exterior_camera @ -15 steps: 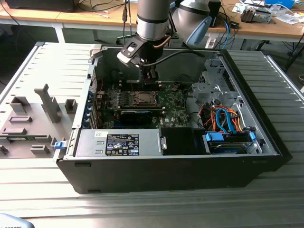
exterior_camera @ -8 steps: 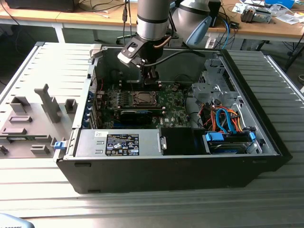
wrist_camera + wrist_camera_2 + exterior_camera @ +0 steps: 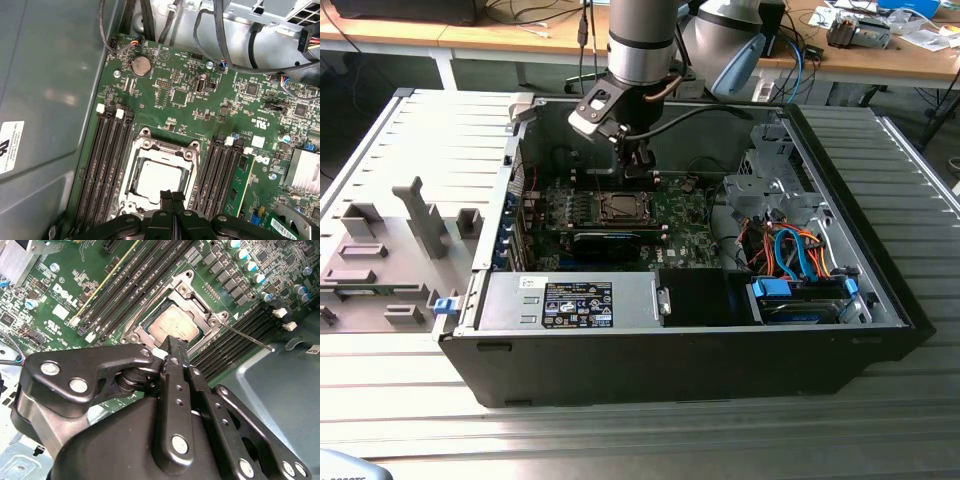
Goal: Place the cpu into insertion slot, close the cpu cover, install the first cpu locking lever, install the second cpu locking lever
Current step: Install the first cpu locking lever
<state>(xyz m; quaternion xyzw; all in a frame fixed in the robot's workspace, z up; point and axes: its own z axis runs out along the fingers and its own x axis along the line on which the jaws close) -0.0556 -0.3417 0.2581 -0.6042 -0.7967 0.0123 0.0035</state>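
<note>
Black two-finger gripper [image 3: 172, 199] has its fingers pressed together with nothing between them, tip right at one edge of the small square silver-rimmed insertion slot [image 3: 620, 208]; can't tell if it touches. The flat square cpu [image 3: 172, 326] with the pale silvery-beige face sits in that slot, the thin silvery cpu cover [image 3: 131, 175] frame lies flat around it, and a thin steel lever rod [image 3: 246, 336] sticks out from one socket corner across the long black memory slots [image 3: 107, 165]. In the exterior view the gripper is at 1 o'clock from the slot, the silver power supply box [image 3: 570, 300] at 7, and the blue-and-orange cable bundle [image 3: 800, 255] at 4.
</note>
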